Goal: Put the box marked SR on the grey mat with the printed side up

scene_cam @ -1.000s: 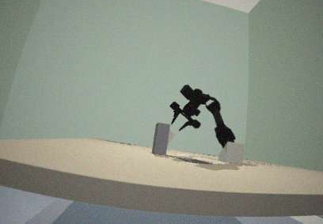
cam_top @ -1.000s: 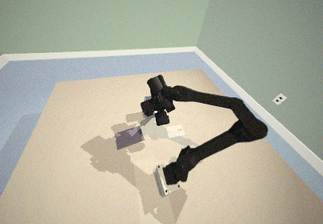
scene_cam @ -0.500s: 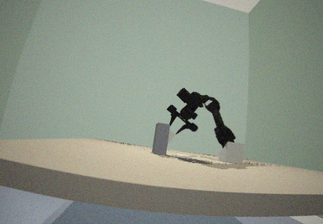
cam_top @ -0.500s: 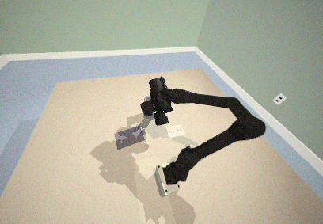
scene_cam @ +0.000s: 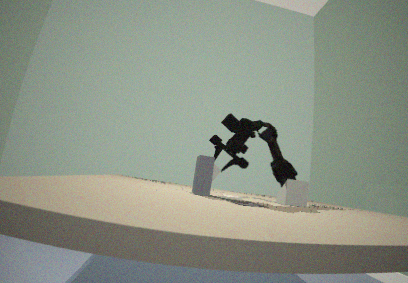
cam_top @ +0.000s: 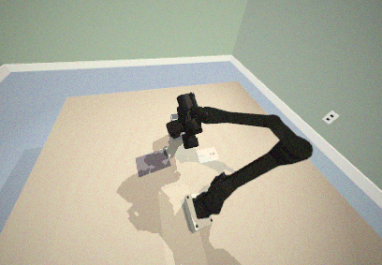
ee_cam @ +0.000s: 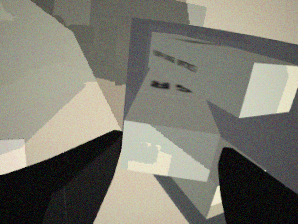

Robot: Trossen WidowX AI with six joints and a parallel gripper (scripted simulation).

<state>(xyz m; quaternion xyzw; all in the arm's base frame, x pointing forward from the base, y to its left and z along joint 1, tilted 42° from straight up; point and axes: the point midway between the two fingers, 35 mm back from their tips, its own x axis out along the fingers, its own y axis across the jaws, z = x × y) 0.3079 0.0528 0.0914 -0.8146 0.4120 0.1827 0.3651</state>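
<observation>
In the wrist view, the gripper (cam_top: pixel 183 136) (scene_cam: pixel 218 164) (ee_cam: pixel 170 148) has its fingers part-spread astride the nearest box (ee_cam: pixel 167 150), lower centre, little room at either edge; contact can't be told. Another box (ee_cam: pixel 225 75) crowds its upper right inside the bin (ee_cam: pixel 138 42). Blurred print hides which is SR.

Setting: a plain, unidentified room, by my cameras; green walls (cam_top: pixel 122 21) (scene_cam: pixel 165 77), white baseboard (cam_top: pixel 117 63), blue floor (cam_top: pixel 140 76), right-wall power outlet (cam_top: pixel 330 117), one broad tan table (cam_top: pixel 94 189) (scene_cam: pixel 150 202).
</observation>
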